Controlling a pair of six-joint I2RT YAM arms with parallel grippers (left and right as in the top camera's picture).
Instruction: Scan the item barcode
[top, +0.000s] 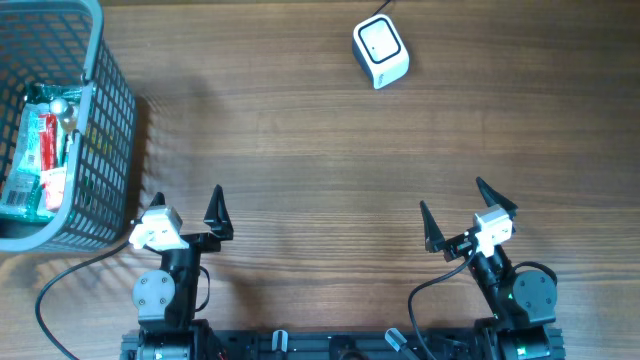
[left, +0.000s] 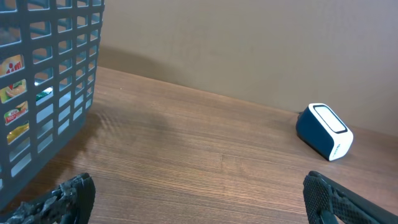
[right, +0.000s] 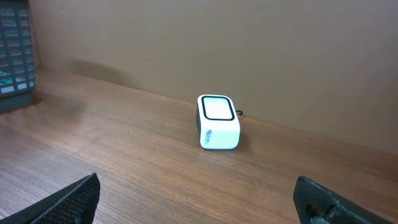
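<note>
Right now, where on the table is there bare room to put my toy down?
The biggest bare patch of table is the middle, between the basket, the scanner, the left fingers and the right fingers. More room lies right of the scanner. It is crowded only inside the basket, full of packets.

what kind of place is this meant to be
Probably a mock shop checkout, set up as a robot test bench rather than a real store. A grey shopping basket holding packaged goods and a small white barcode scanner sit on a bare wooden table.
</note>
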